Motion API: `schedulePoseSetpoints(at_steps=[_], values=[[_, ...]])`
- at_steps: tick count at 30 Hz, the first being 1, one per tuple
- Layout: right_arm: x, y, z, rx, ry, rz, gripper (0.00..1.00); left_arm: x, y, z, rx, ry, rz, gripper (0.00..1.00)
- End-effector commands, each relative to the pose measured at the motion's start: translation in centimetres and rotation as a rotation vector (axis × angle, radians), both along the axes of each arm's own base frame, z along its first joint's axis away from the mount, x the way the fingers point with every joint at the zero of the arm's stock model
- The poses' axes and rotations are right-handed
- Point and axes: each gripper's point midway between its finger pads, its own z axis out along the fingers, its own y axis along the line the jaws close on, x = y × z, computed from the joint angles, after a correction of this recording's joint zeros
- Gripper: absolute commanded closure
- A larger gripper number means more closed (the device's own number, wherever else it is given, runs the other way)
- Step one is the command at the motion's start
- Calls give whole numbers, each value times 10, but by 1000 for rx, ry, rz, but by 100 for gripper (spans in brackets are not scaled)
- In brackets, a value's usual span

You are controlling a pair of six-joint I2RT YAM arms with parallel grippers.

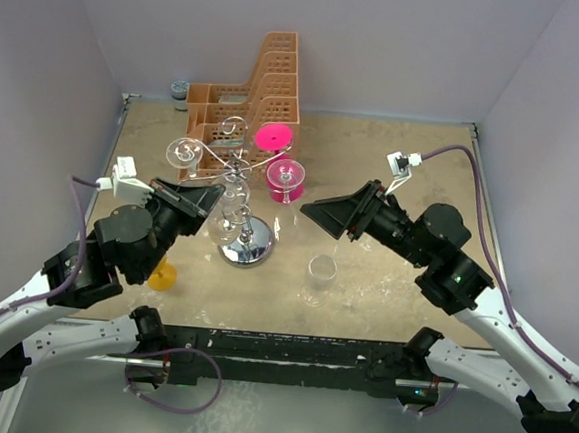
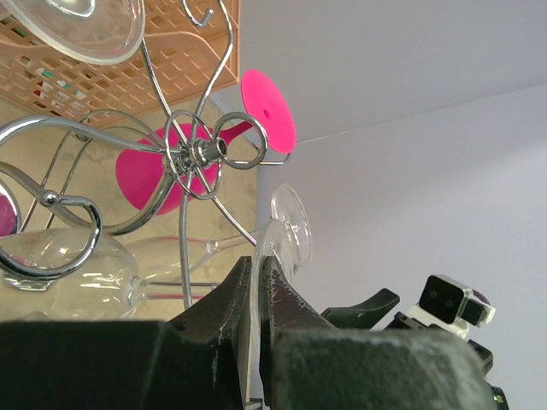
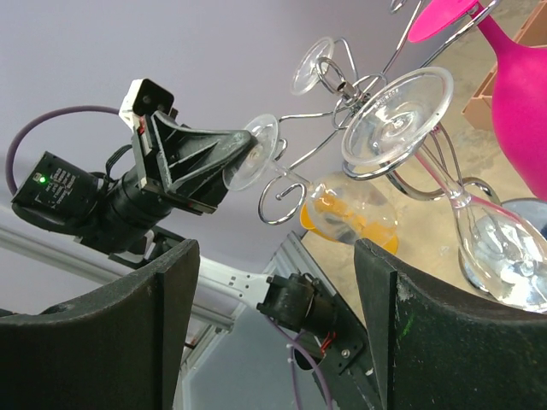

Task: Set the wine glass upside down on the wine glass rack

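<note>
The left claw (image 2: 259, 275) is clenched on the wine glass (image 2: 291, 224); both fingers press on the thin round foot from its two sides. From the foot the stem runs away from the claw to the bowl, so in the left wrist view the glass lies nearly sideways. It is lifted off the counter (image 1: 394, 285). The glass is right against the wine glass rack (image 1: 245, 245), and in the top view its bowl is close to the central post, above the shiny round base. In the right wrist view the foot is just beside one curled wire arm. I cannot tell if the stem touches the wire. The right claw (image 3: 273, 256) is released, its two fingers are wide apart with nothing between them. It hangs above the counter to the right of the rack and faces toward it. On the rack a pink glass (image 1: 285, 179) hangs upside down on the right side, with the foot up in a wire loop. A second clear glass (image 1: 186, 151) hangs on the far left arm. One more clear glass (image 1: 320, 277) stands upright on the counter in front of the right claw, well apart from the rack. An orange glass (image 1: 163, 275) is on the counter beside the left arm. Behind the rack, near the back wall, stands an orange perforated basket (image 1: 250, 83).
</note>
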Motion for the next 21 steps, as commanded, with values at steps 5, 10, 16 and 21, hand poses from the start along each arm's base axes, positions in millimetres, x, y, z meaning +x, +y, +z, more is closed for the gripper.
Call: schedulePoseSetpoints(at_steps=[5,10,16,21], values=[[-5,-2,28,57,-71,11,26,-10,4,14,-28,-36,-47,100],[-4,-7,36,73,-82,-17,26,-17,-5,8,-7,-37,-117,100],[0,-6,34,57,-72,-27,26,-23,-24,13,37,-71,-217,100],[3,-4,28,46,-55,-30,26,-27,-36,21,63,-111,-278,100]])
